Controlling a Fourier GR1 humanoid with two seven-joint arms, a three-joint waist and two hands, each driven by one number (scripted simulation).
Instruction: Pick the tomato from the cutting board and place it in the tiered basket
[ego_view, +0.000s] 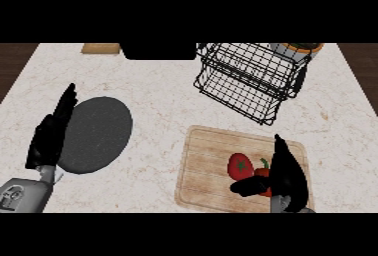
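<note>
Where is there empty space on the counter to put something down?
Bare counter lies between the dark round plate and the wire basket, and between plate and cutting board. It is crowded on the board, where the right hand is at the tomato.

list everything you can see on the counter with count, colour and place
counter: one, pale marbled, fills the view
board: one, light wood, right front
tomato: one, red, on the board by the right hand
red item: one, beside the tomato, partly hidden by the hand, cannot tell what
basket: one, black wire, tiered, right rear
plate: one, dark grey, left
black thing: one, rear middle
wooden thing: one, tan, rear left
container: one, grey and orange, behind the basket
left hand: black, open, left edge
right hand: black, at the tomato
</note>
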